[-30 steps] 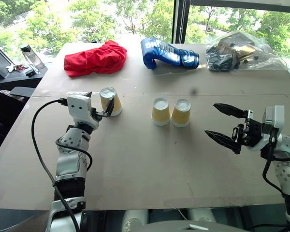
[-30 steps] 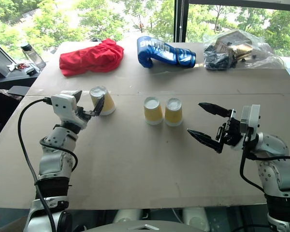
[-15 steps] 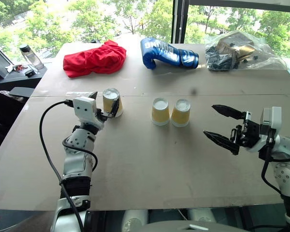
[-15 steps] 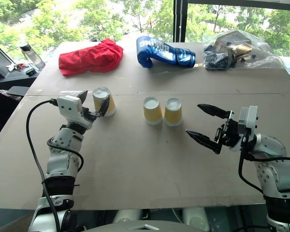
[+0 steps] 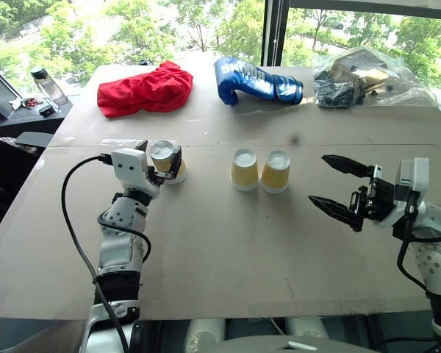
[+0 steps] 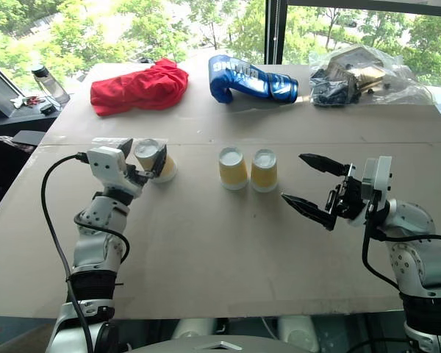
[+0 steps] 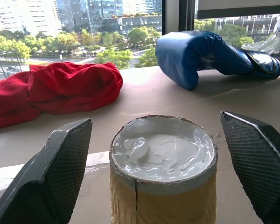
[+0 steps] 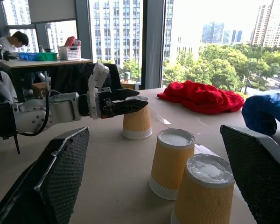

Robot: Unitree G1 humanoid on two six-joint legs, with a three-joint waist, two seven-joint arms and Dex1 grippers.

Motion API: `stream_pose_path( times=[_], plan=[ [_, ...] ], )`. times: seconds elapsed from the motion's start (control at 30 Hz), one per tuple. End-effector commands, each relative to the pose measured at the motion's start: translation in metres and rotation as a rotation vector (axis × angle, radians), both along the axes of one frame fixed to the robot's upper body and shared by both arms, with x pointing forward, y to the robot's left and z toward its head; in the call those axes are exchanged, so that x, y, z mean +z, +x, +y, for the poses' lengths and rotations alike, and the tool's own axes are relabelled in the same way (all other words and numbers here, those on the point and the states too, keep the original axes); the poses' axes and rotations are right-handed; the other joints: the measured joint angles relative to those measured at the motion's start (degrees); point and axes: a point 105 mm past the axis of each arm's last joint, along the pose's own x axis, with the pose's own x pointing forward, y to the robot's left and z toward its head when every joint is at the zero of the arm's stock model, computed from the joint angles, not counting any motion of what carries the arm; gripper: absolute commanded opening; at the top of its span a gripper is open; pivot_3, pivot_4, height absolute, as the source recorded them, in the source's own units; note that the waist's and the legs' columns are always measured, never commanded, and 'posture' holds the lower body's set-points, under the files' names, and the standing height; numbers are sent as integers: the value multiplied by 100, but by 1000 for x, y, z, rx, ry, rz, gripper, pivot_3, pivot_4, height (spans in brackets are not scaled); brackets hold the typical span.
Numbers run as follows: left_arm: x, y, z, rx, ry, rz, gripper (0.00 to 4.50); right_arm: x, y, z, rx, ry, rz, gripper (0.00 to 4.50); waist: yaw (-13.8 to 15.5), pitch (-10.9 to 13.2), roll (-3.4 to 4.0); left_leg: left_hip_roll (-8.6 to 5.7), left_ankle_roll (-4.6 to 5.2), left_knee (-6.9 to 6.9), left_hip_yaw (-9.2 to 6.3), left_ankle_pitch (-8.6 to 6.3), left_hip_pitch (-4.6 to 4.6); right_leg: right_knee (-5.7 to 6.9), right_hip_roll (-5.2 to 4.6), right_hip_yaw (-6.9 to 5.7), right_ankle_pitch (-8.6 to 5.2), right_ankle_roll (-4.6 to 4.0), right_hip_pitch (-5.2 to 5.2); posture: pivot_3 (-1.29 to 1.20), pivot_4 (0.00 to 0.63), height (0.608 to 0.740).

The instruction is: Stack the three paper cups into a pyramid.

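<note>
Here, left gripper (image 5: 167,160) open around one upturned paper cup (image 5: 164,159), right gripper (image 5: 336,190) open.

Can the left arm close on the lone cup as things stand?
Probably yes: the lone cup stands upside down between the left gripper's open jaws, with nothing else between them.

A: What is carrying it all?
B: A tan table (image 5: 228,250). Three paper cups (image 5: 244,170) are standing upside down on it, two touching, one apart toward the left.
A: And along the far edge?
B: A red cloth (image 5: 143,88), a blue glove (image 5: 256,81) and a clear bag (image 5: 367,78) are lying there.
</note>
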Motion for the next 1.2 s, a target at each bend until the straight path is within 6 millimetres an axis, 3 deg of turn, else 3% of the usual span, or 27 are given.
stream_pose_path(
  times=[0.03,0.2,0.57,0.67,0.9,1.1,1.2],
  plan=[
    [8,3,-1,-9,-6,-21,4500,9,-3,3,15,2,-37,4416,1,0,0,0,0,0,0,0,0,0,0,0,0,0,0,0,150,740],
    [5,5,-1,-12,1,-1,2504,9,-3,3,15,4,-38,4500,1,0,0,-1,0,0,0,0,0,0,0,0,0,0,0,0,150,740],
    [11,8,-3,-27,7,-23,2504,8,-4,4,14,5,-38,4500,2,0,0,-1,0,0,0,0,0,0,0,-1,0,0,0,0,150,740],
    [26,10,-8,-57,12,-58,2504,9,-5,4,17,6,-38,4500,1,1,-1,-2,0,0,0,0,0,0,1,0,0,0,0,0,150,740],
    [70,9,-67,-462,28,-73,2504,15,-8,-4,6,25,-32,4500,29,3,-4,-7,-2,5,-4,1,-8,-2,1,-8,0,0,0,0,150,740],
    [112,11,-137,-801,133,-84,2504,14,-9,-13,-11,34,1,4500,48,5,-7,-13,-2,8,-9,2,-12,-5,11,-10,0,0,0,0,150,740],
    [132,11,-157,-901,156,-101,2504,11,-10,-15,-24,27,3,4500,46,5,-7,-14,-2,9,-8,2,-13,-8,15,-8,0,0,0,0,150,740]
  ],
)
